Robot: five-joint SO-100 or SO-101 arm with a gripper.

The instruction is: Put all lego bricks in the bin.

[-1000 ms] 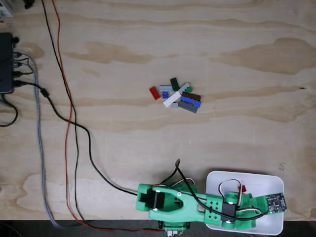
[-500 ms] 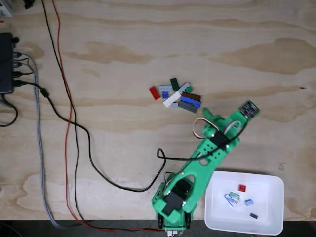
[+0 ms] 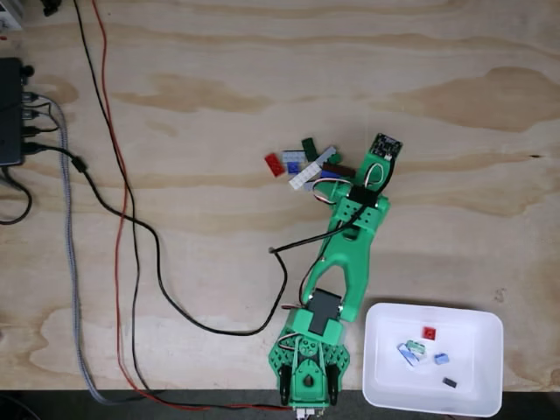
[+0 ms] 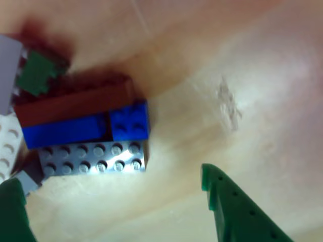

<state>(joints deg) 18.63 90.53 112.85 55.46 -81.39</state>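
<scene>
Gripper point(image 4: 113, 201): two green fingers point(image 4: 237, 212) at the bottom edge of the other view, spread wide with bare wood between them, nothing held; it hangs just short of the brick pile. Nearest item, directly ahead of the gap: grey studded plate point(image 4: 93, 157), two rows of studs, lying flat. Touching its far side: long blue brick point(image 4: 65, 132) and a small blue two-by-two brick point(image 4: 129, 120) side by side. Behind these, touching: brown long brick point(image 4: 75, 105). Further off, toward the upper left of that view: green piece point(image 4: 36, 71), blurred, and a red smear at the corner whose form cannot be told. At the left margin beside the left finger: white studded brick point(image 4: 9, 143) and a pale grey piece point(image 4: 9, 63), both cut off by the edge. In the fixed view the green arm point(image 3: 350, 249) reaches from its base at the bottom edge up to the right end of the lego bricks point(image 3: 306, 162), a tight cluster on the plywood table point(image 3: 219, 79); a red brick point(image 3: 275, 164) lies at the cluster's far left end. Bin point(image 3: 486, 394): white tray well behind the gripper, beside the arm's base at lower right, holding a red brick point(image 3: 429, 332), a pale blue one point(image 3: 441, 359), a dark one point(image 3: 450, 382) and a small white-green-blue clump point(image 3: 411, 350). Cables point(image 3: 122, 201) run down the table's left side, well apart.
</scene>
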